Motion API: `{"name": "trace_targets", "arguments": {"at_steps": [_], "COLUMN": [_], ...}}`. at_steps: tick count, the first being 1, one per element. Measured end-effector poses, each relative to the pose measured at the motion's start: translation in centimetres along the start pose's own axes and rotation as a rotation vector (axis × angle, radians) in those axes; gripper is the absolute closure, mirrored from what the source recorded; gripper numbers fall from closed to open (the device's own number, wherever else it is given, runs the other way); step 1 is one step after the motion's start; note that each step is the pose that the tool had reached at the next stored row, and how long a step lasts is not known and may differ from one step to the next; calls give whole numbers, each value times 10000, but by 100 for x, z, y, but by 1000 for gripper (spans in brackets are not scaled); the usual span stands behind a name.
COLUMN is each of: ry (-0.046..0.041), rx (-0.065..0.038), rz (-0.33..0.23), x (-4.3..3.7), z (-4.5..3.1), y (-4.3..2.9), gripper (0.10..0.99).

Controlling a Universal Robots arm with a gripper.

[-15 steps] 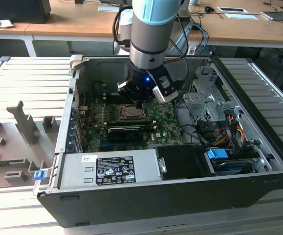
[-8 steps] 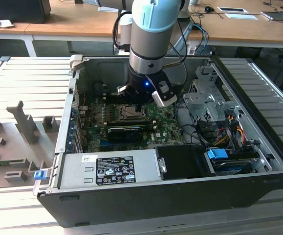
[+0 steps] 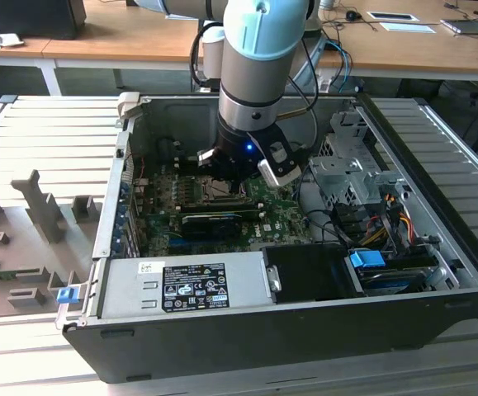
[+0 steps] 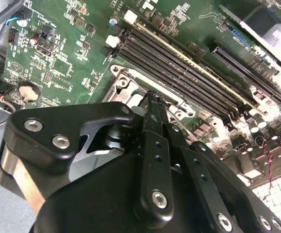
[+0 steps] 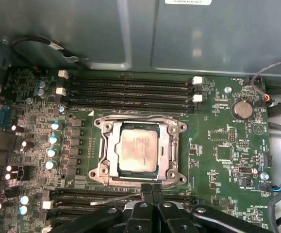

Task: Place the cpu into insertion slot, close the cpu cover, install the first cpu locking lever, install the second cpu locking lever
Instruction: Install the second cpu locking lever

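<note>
The black two-finger gripper [image 5: 152, 190], jaws pinched together, is hovering by a thin wire locking lever [image 5: 123, 196], with the silver-grey square cpu [image 5: 139, 153] sitting under the metal-framed cpu cover [image 5: 172, 145] just past the tips, so I'd be pressing slowly.

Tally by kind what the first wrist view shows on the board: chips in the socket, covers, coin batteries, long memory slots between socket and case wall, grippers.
cpu: 1
cpu cover: 1
coin battery: 1
memory slots: 4
gripper: 1
Total: 8
</note>
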State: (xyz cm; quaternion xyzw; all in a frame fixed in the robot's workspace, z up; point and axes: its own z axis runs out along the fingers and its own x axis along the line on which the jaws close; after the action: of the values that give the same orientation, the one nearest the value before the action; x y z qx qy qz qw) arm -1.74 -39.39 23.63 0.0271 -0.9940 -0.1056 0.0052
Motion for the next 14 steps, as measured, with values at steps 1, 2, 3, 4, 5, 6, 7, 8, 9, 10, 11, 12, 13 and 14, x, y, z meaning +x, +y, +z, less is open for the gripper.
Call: {"name": "trace_targets", "arguments": {"at_steps": [1,2,3,4,5,6,7,8,9,10,11,12,13,14], "ry": [0,0,-1,0,0,0,1,0,1,1,0,1,1,1], "rx": [0,0,-5,-7,-7,-7,-7,-6,-6,-6,-7,-6,-5,-5], "rz": [-1,-1,0,-1,-3,-5,-5,-5,-5,-5,-4,-5,-4,-6], "x": [0,1,6,13,24,43,54,74,85,97,116,130,139,142], "z": [-1,-2,-4,-6,-6,-6,-6,-6,-6,-5,-4,-2,-1,1], "y": [-8,-14,-27,-32,-36,-39,-39,-39,-39,-39,-38,-38,-38,-38], "gripper": [980,980,980,980,980,980,980,980,980,980,980,980,980,980]}}
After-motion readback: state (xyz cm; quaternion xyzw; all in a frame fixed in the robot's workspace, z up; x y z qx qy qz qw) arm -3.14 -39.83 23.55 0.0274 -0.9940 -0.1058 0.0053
